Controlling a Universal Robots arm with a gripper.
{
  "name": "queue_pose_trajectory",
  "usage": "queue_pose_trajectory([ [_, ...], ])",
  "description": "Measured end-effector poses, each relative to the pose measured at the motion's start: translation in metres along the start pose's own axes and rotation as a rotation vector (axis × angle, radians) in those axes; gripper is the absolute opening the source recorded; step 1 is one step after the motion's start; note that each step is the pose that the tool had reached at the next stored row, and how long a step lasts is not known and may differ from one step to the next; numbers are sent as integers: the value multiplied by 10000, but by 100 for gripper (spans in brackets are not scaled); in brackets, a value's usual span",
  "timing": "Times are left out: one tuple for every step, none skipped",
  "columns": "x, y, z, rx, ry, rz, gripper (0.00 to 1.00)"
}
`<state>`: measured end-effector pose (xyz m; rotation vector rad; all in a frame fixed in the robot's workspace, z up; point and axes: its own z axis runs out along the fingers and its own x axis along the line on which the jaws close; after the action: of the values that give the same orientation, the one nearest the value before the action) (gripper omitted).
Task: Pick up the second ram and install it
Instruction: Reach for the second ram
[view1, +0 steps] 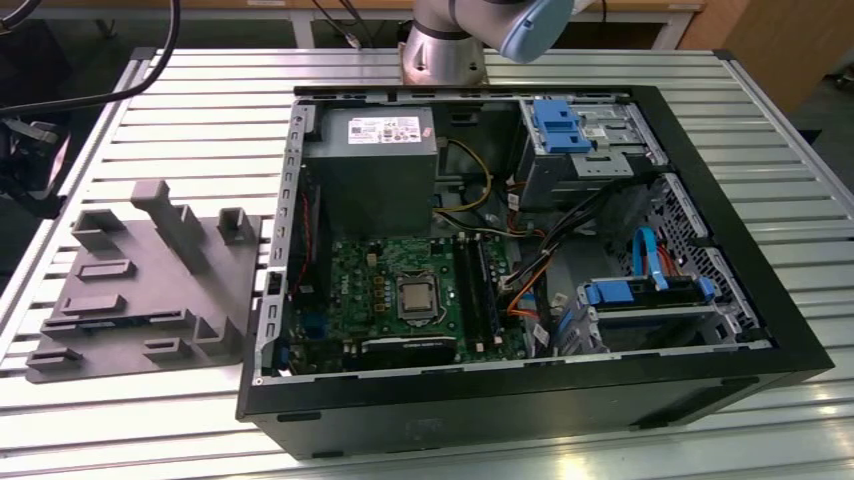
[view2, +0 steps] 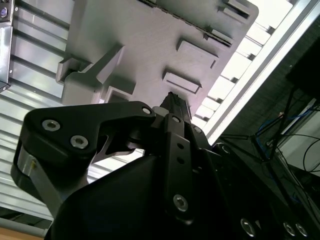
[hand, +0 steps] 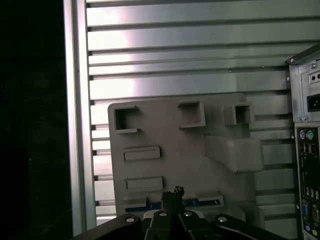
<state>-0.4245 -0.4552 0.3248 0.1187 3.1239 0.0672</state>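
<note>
Slatted metal worktop (view1: 200, 90), grey fixture plate (view1: 160, 300) at the exterior view's left beside an open computer case (view1: 534, 400). Gripper (hand: 173, 194) poised over the plate in the first wrist view, fingers (hand: 175, 205) clenched together on nothing; second ram (hand: 205, 202), a dark strip, seated in the plate's long edge slot just past them. For a clean pick, probably: part fingers first, centre on the stick's length, square up to its flat faces, descend straight.
</note>
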Motion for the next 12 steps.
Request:
queue_pose_trajectory([
  [0, -4, 1, 0, 1, 1, 11],
  [0, -9, 2, 1, 0, 0, 11],
  [1, -14, 3, 1, 0, 1, 11],
  [1, -18, 4, 0, 0, 0, 11],
  [1, -23, 6, 0, 0, 1, 11],
  [1, -28, 6, 0, 0, 1, 11],
  [2, -32, 7, 1, 1, 1, 11],
  [2, -37, 8, 1, 1, 1, 11],
  [2, -41, 9, 0, 0, 1, 11],
  [2, -45, 10, 0, 0, 1, 11],
  [2, -50, 11, 1, 0, 1, 11],
  [2, -54, 13, 0, 0, 1, 11],
])
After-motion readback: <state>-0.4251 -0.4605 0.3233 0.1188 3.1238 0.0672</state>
